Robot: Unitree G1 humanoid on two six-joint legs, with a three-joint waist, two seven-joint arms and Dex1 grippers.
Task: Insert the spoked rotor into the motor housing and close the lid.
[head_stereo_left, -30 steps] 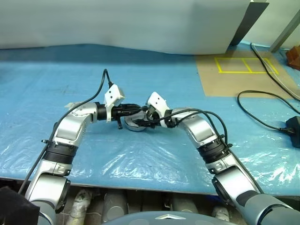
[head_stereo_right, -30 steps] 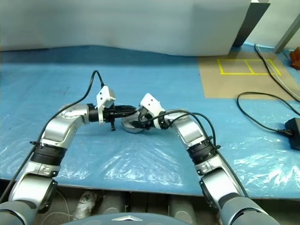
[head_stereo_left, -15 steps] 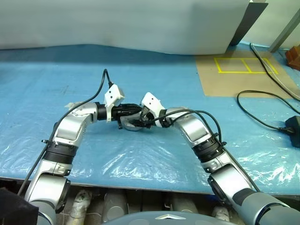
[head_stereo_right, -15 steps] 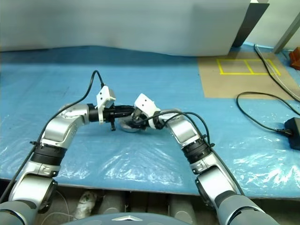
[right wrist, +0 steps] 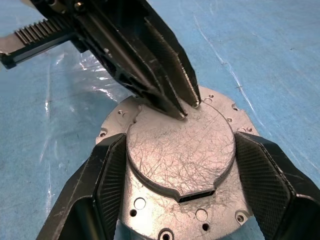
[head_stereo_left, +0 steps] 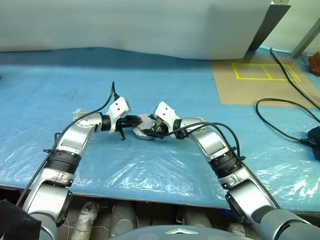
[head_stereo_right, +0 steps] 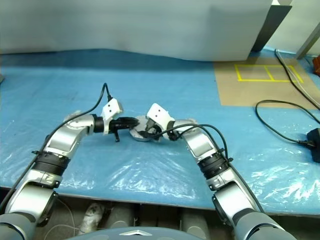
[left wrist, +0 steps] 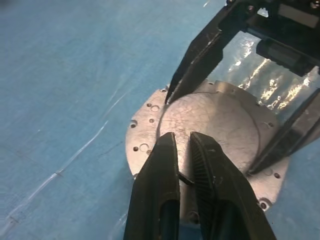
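Note:
The lid (right wrist: 180, 150) is a round grey metal disc with a scratched raised centre and a flange with small holes. It is raised off the blue table (head_stereo_left: 200, 100), between my two hands. My right gripper (right wrist: 180, 137) is closed on the raised centre, one finger against each side of its edge. My left gripper (left wrist: 182, 137) is shut, its tips resting on the lid's top face near the rim. The motor housing sits under the lid and is hidden by it. The spoked rotor is hidden.
Clear plastic sheet covers the blue table. At the back right lies a brown board (head_stereo_left: 255, 82) marked with yellow tape. A black cable (head_stereo_left: 285, 107) and a black plug block (head_stereo_left: 315, 135) lie at the far right. A white panel (head_stereo_left: 150, 25) closes off the back.
My left gripper has sunk a little and come down onto the lid's top. The right gripper has kept its hold and its place.

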